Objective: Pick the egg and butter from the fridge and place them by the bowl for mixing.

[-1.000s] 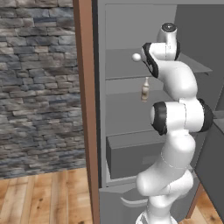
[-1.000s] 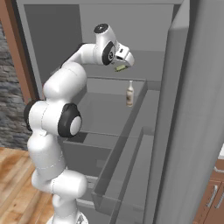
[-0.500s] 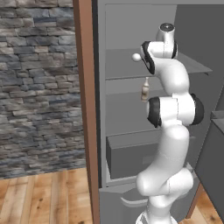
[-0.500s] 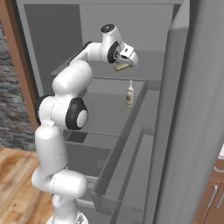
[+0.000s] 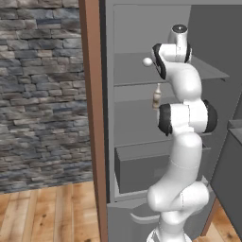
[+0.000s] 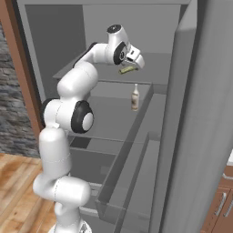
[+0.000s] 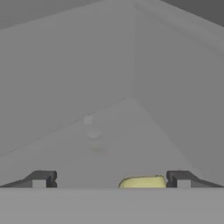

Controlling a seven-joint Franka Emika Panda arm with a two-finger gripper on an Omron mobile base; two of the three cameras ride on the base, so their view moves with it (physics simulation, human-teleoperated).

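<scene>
I have the fridge (image 6: 182, 136) open with my arm reaching onto its upper shelf (image 5: 132, 68). Nothing is picked yet; both items are left to carry to the bowl. Against a second ago, the elbow has swung upright and the hand has pushed deeper. My gripper (image 7: 111, 180) stands wide open, empty, the yellow butter (image 7: 142, 182) between its tips. The egg (image 5: 147, 61) sits on that shelf, beside the wrist.

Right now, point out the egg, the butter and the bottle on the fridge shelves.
egg (image 5: 148, 61): left base view, middle of the small white ball on the upper shelf.
butter (image 7: 142, 182): hand view, top of the pale yellow block between the open fingers.
bottle (image 6: 135, 98): right base view, middle of its body, lower shelf.
</scene>
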